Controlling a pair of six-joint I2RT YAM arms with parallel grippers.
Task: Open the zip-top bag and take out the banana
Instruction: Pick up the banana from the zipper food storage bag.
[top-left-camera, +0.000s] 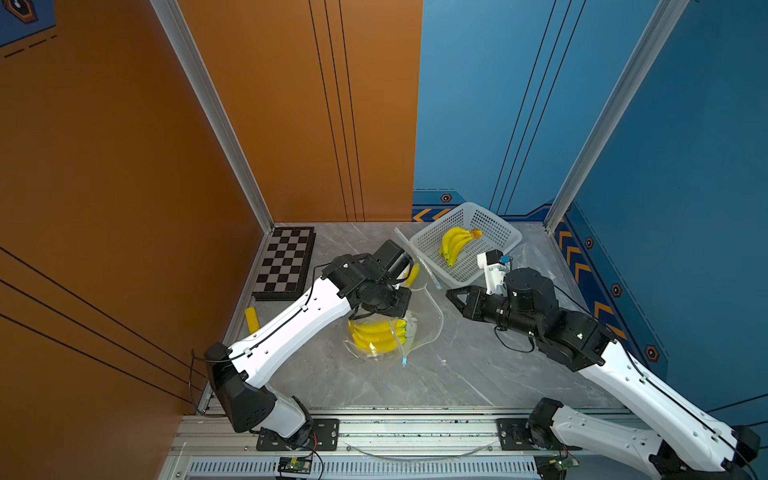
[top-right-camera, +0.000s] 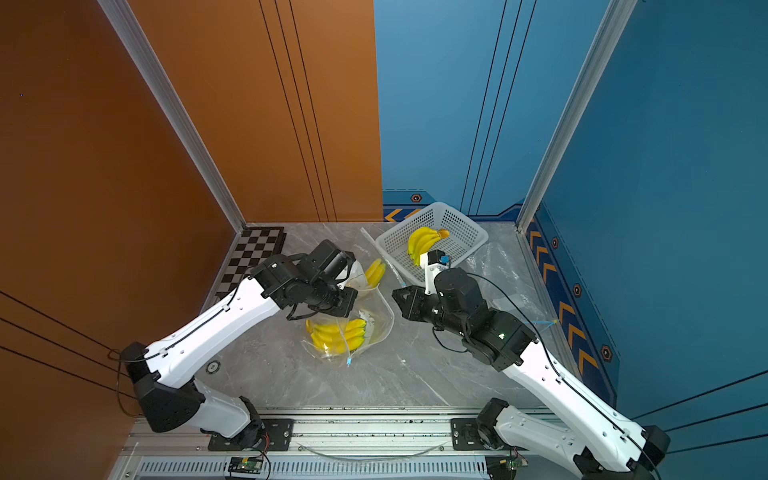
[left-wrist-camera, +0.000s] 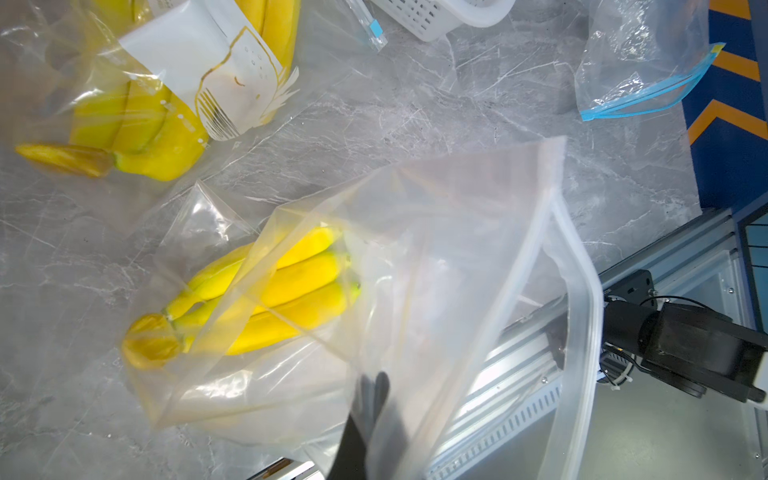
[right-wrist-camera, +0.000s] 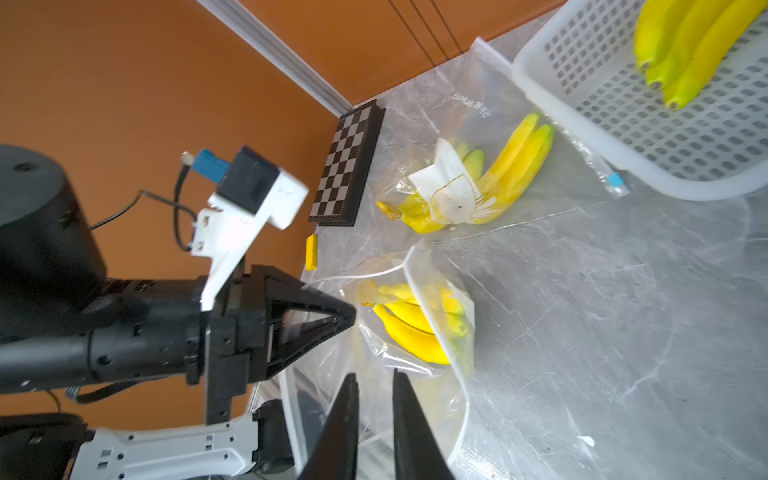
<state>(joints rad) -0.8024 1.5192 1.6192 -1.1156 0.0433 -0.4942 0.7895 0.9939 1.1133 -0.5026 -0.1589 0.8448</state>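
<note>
At mid-table, the zip-top bag (left-wrist-camera: 436, 232) is pinched in the closed left gripper (left-wrist-camera: 374, 388), the banana (left-wrist-camera: 291, 291) seen inside it; rightward, the right gripper (right-wrist-camera: 374, 374) is seen slightly parted, gripping nothing.

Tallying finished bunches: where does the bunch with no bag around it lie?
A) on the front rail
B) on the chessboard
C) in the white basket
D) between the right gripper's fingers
C: in both top views the bare bunch lies inside the basket, with no plastic over it.
</note>
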